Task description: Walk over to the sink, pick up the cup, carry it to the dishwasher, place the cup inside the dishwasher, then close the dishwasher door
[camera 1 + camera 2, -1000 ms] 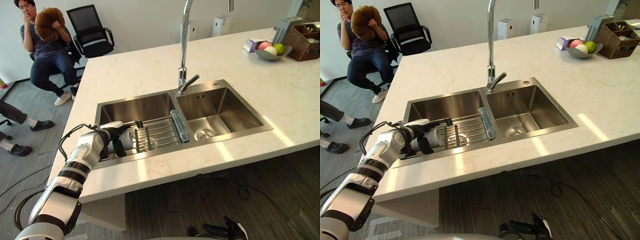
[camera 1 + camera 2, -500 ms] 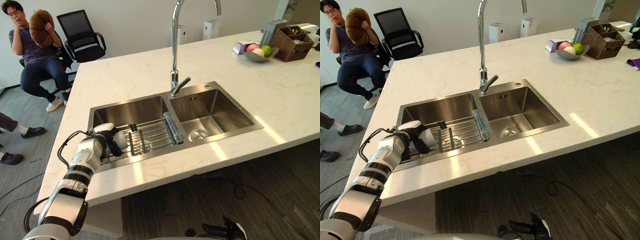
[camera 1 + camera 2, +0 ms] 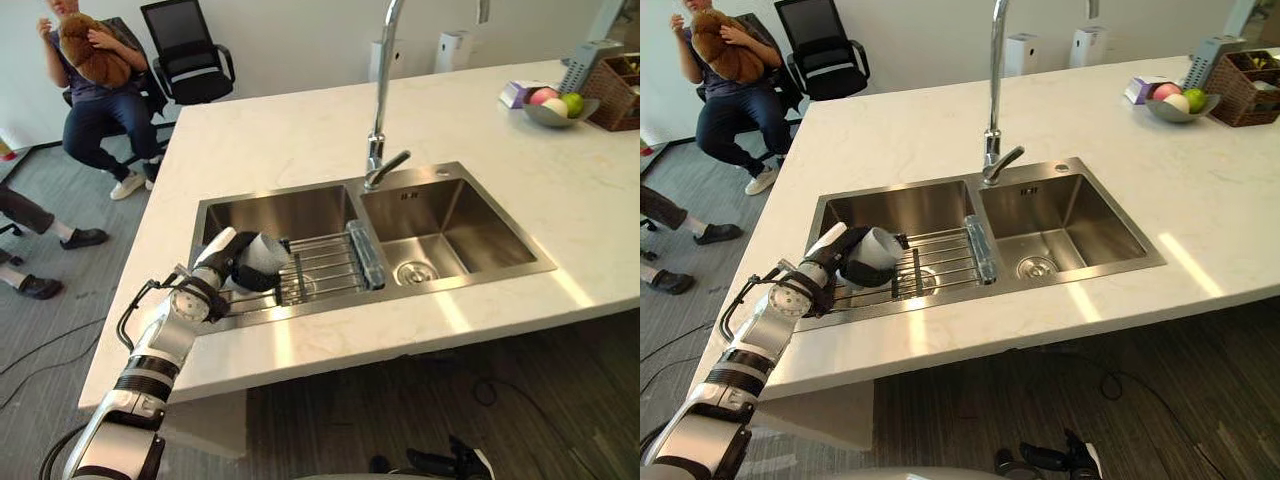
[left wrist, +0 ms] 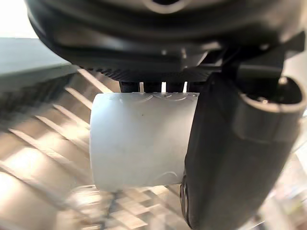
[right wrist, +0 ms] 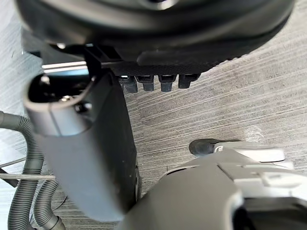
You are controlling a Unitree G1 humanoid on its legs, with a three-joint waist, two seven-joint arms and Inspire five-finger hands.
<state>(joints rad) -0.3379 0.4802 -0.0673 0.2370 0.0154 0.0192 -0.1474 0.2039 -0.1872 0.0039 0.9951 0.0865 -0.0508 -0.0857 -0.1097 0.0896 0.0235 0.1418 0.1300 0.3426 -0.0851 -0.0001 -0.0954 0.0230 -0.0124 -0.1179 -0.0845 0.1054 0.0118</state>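
Fingers and black thumb of the left hand (image 3: 228, 266) are curled round the pale cup (image 3: 262, 258), which lies tilted in the grasp rather than upright; the left wrist view shows the cup's smooth side pressed between the dark thumb and the row of fingers. Hand and cup sit over the near left corner of the sink's (image 3: 300, 192) left basin, just above the left end of the wire rack (image 3: 325, 265) that spans that basin along its near edge; whether the cup touches the bars cannot be told. At the rack's right end a grey bar (image 3: 366, 255) runs along the divider between the two basins. Beyond it the right basin holds a round drain (image 3: 411, 270), and the tall curved faucet (image 3: 377, 110) rises from the sink's far rim at the divider. The sink is set into a pale marble counter (image 3: 300, 130); at the counter's far right corner stand a bowl of fruit (image 3: 554, 106) and a wicker basket (image 3: 616, 90). Past the counter's far left corner a seated person (image 3: 95, 90) hugs a brown plush toy beside a black office chair (image 3: 190, 50). The right hand (image 5: 81, 158) hangs over the grey floor (image 5: 225, 105), thumb straight, fingers relaxed, holding nothing.
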